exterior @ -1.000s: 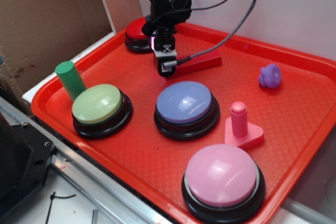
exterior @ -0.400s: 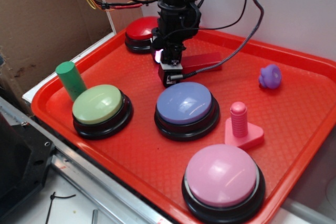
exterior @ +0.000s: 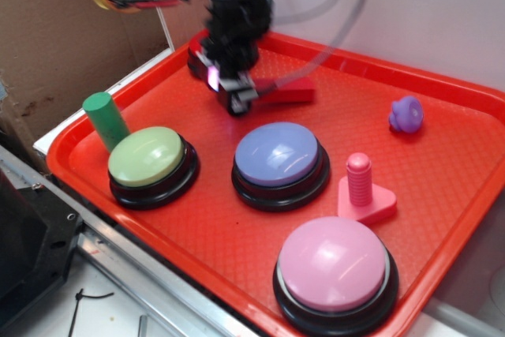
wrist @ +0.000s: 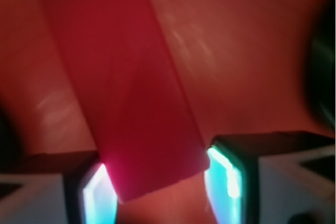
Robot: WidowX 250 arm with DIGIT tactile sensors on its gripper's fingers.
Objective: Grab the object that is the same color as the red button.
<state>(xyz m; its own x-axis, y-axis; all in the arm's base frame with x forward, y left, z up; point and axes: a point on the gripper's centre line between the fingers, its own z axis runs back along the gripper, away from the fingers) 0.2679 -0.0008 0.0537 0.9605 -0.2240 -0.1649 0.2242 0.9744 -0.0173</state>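
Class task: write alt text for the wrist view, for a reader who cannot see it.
Blurred close-up: a long red block runs from the top of the picture down between the tool's two fingers, whose inner faces glow cyan, its near end lying in the gap between them. Under it lies the red tray; whether the fingers touch the block is unclear.

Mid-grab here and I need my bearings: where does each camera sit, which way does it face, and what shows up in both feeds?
Exterior: outside the red tray, at its near edge, looking down and across at the far wall; shows the blurred arm and gripper over the red block, in front of the red button.
Wrist: on the gripper, looking down between its lit fingers at the tray.
Shared: the red block, one end between the fingers, and the tray floor.
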